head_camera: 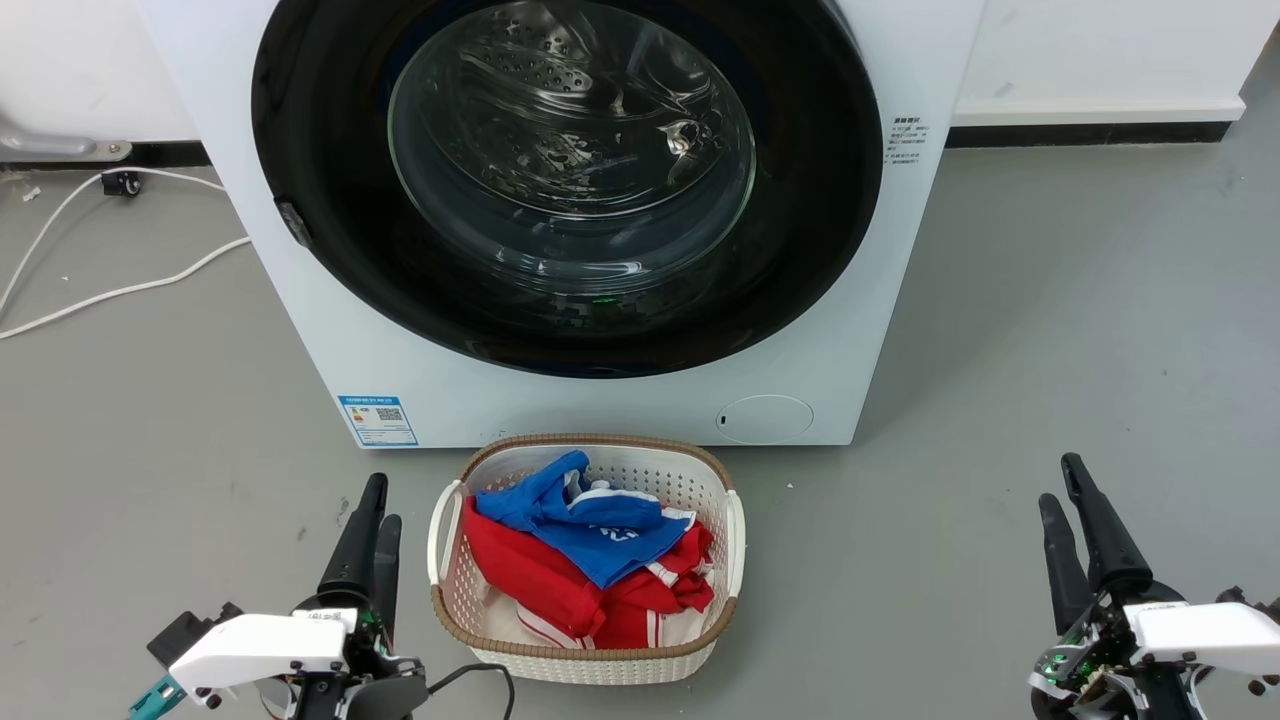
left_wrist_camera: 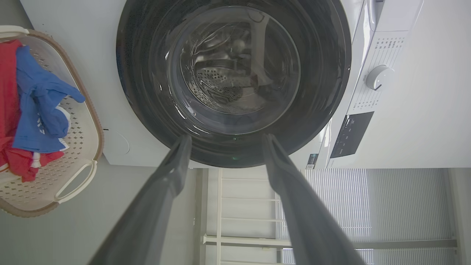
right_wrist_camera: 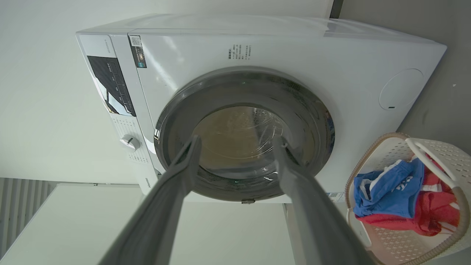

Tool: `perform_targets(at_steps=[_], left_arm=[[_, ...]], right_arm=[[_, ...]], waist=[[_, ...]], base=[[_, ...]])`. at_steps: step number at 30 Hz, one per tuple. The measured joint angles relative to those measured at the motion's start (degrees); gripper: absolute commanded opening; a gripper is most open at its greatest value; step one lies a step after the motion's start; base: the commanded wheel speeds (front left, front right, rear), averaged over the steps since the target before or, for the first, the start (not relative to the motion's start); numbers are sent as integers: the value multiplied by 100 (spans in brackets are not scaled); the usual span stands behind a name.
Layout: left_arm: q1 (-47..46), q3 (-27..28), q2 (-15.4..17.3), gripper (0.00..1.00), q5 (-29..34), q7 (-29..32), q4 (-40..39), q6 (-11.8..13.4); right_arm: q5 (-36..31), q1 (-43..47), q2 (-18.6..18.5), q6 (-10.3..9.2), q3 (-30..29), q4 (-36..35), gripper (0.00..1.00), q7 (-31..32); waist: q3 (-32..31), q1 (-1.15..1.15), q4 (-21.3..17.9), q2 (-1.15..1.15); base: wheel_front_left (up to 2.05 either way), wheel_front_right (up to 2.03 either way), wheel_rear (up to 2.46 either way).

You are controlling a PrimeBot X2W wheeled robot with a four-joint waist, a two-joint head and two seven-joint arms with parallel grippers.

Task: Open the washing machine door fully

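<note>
The white washing machine [head_camera: 600,410] stands straight ahead on the grey floor. Its washing machine door [head_camera: 820,200], a glossy black disc with a clear glass bowl [head_camera: 570,150] at the centre, lies flat against the front, shut. A small grey tab [head_camera: 293,222] sits on the door's left rim. My left gripper [head_camera: 378,500] is low at the left, open and empty, well short of the machine. My right gripper [head_camera: 1058,482] is low at the right, also open and empty. In the left wrist view the left gripper [left_wrist_camera: 226,137] points at the door [left_wrist_camera: 323,73]. In the right wrist view the right gripper [right_wrist_camera: 236,139] faces the door [right_wrist_camera: 305,110].
A white laundry basket [head_camera: 590,660] holding red and blue clothes [head_camera: 590,560] stands on the floor just in front of the machine, between my grippers. White cables [head_camera: 120,290] trail across the floor at the left. A blue sticker [head_camera: 378,420] marks the machine's lower left front.
</note>
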Motion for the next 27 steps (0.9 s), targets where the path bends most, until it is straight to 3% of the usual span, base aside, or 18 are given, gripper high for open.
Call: perform_targets(at_steps=[6, 19, 27], left_arm=[[-5, -143, 10, 100, 344, -158, -81, 0], [-10, -213, 2, 100, 1984, -455, -300, 0], [-8, -282, -2, 100, 3107, -605, -330, 1]], right_arm=[[-349, 34, -46, 0, 123, -78, 100, -167], [-1770, 70, -112, 0, 271, -204, 100, -456], [-2970, 96, -137, 1, 238, -250, 100, -594]], waist=[[-2, 0, 9, 0], [-2, 0, 30, 0], [-6, 0, 46, 0]], base=[[0, 0, 0], [0, 0, 0], [0, 0, 0]])
